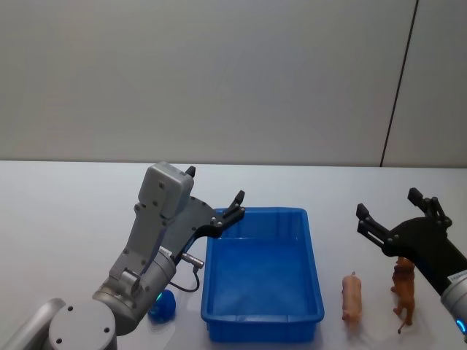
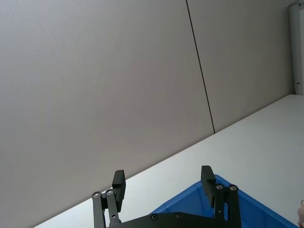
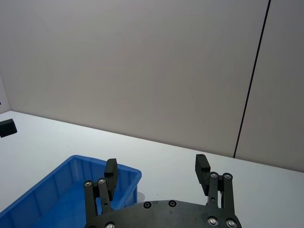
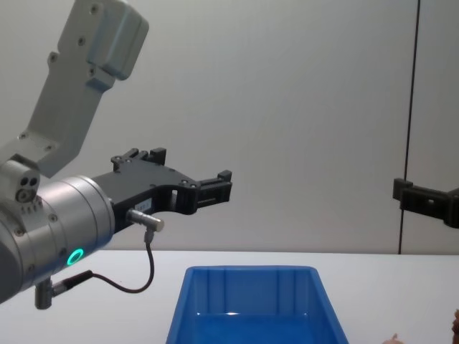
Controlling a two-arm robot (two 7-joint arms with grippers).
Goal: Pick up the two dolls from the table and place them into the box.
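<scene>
Two dolls lie on the white table (image 1: 73, 219) to the right of the box: a pale pink doll (image 1: 352, 295) and an orange-brown doll (image 1: 403, 289) side by side. The box (image 1: 263, 326) is a bright blue bin at the middle, nothing visible inside; it also shows in the chest view (image 4: 251, 271). My left gripper (image 1: 215, 188) hangs open and empty in the air over the box's far left corner (image 2: 163, 183). Raised above the dolls, my right gripper (image 1: 395, 207) is open and empty (image 3: 156, 170).
A small blue round object (image 1: 163, 306) lies on the table left of the box, beside my left arm. A plain grey wall with a dark vertical seam (image 1: 398, 87) stands behind the table.
</scene>
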